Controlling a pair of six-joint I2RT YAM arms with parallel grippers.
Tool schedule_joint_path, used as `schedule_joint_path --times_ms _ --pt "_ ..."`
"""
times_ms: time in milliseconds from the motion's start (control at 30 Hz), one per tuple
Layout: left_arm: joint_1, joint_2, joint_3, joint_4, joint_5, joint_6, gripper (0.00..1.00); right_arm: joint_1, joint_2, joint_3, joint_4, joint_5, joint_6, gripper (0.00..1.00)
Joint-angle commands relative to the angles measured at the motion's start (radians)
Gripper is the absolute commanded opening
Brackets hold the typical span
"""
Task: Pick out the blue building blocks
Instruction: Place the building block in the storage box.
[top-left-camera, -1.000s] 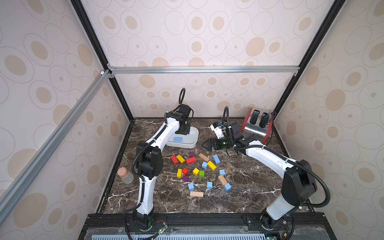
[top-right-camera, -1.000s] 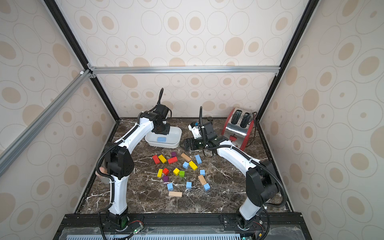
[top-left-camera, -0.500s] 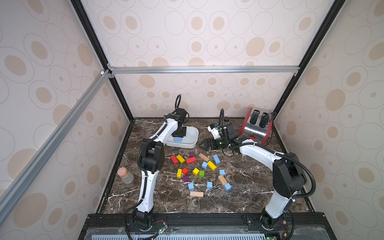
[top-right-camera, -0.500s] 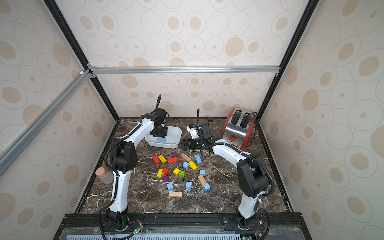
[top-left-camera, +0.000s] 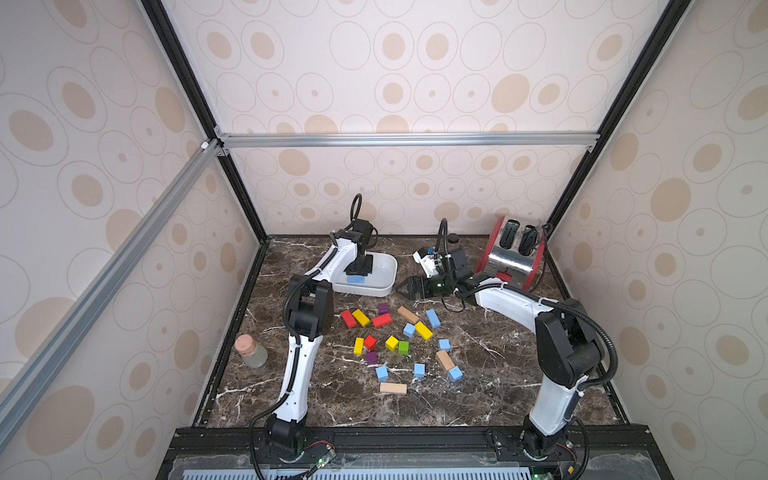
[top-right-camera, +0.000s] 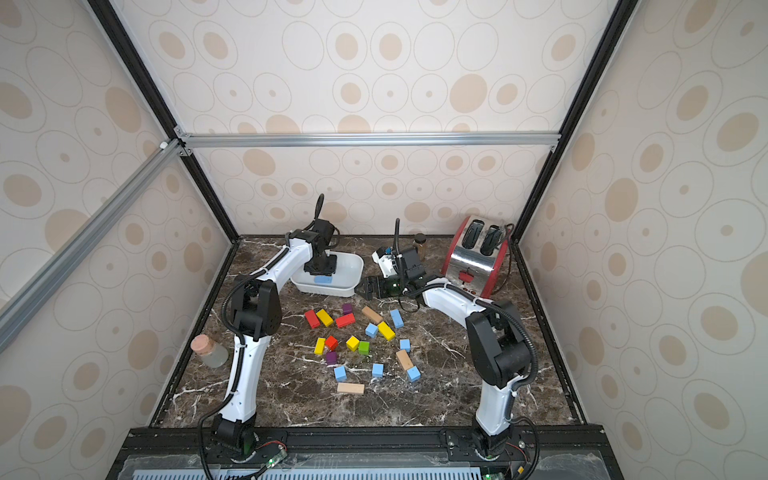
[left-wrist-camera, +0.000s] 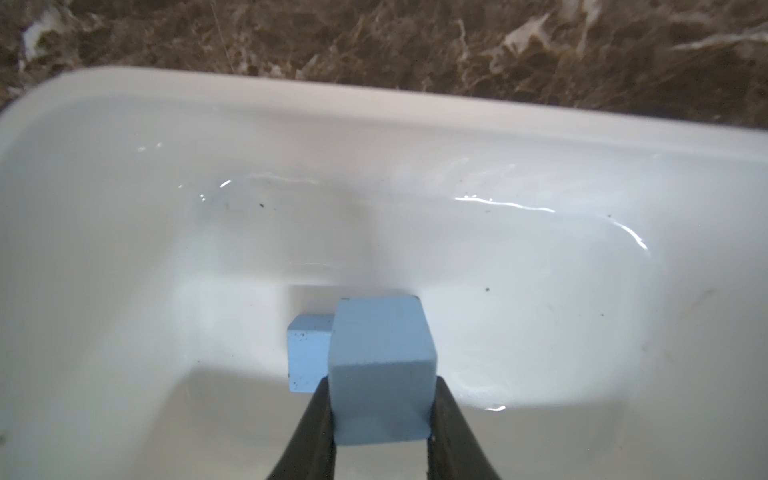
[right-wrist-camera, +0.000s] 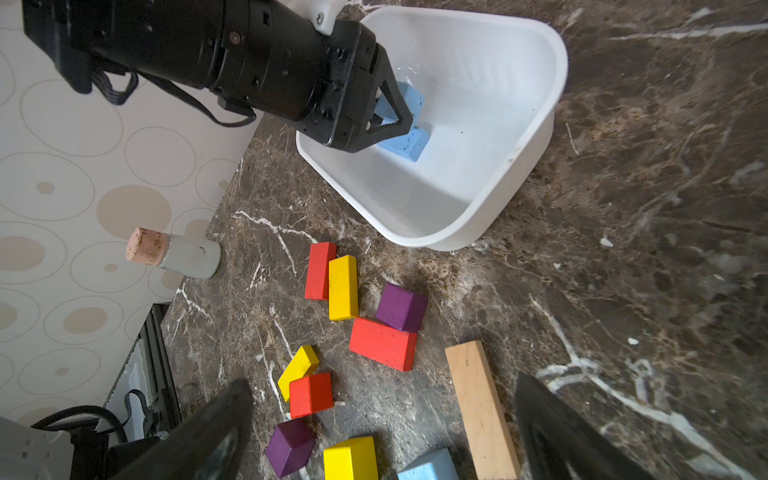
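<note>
My left gripper (left-wrist-camera: 382, 386) is shut on a light blue cube (left-wrist-camera: 380, 370) low inside the white tub (left-wrist-camera: 291, 104). Another blue block (left-wrist-camera: 307, 353) lies on the tub floor right beside it. Both top views show that gripper (top-left-camera: 359, 268) (top-right-camera: 320, 266) down in the tub (top-left-camera: 384, 270) over the lying block (top-left-camera: 356, 279). Several blue building blocks stay on the table, among them a brick (top-left-camera: 433, 318) and cubes (top-left-camera: 381, 372) (top-left-camera: 419, 370). My right gripper (top-left-camera: 405, 288) (right-wrist-camera: 382, 382) hangs open and empty between the tub and the pile.
Red (top-left-camera: 381, 320), yellow (top-left-camera: 423, 331), purple (top-left-camera: 383, 308), green (top-left-camera: 403, 347) and tan (top-left-camera: 392, 388) blocks mix with the blue ones. A red toaster (top-left-camera: 509, 253) stands at the back right. A corked jar (top-left-camera: 250, 351) is by the left edge.
My left gripper has come down into the tub with the blue cube. The right gripper has edged slightly toward the tub, still open.
</note>
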Motion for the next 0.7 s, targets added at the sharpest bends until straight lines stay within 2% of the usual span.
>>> schedule_joint_path --times_ms 0,200,467,667 --pt "0.006 0.027 0.029 -0.019 -0.022 -0.01 0.0 -0.003 0.016 -0.002 0.02 -0.035 0.005 1.0" --pt "0.009 0.056 0.04 -0.011 -0.025 -0.016 0.01 -0.004 0.017 0.005 0.018 -0.039 0.0 1.0" --pt "0.01 0.076 0.046 -0.018 -0.009 -0.019 0.22 -0.004 0.01 0.002 0.014 -0.035 -0.005 1.0" --pt "0.011 0.062 0.037 -0.018 -0.003 -0.025 0.42 -0.004 -0.003 -0.005 0.013 -0.035 -0.01 1.0"
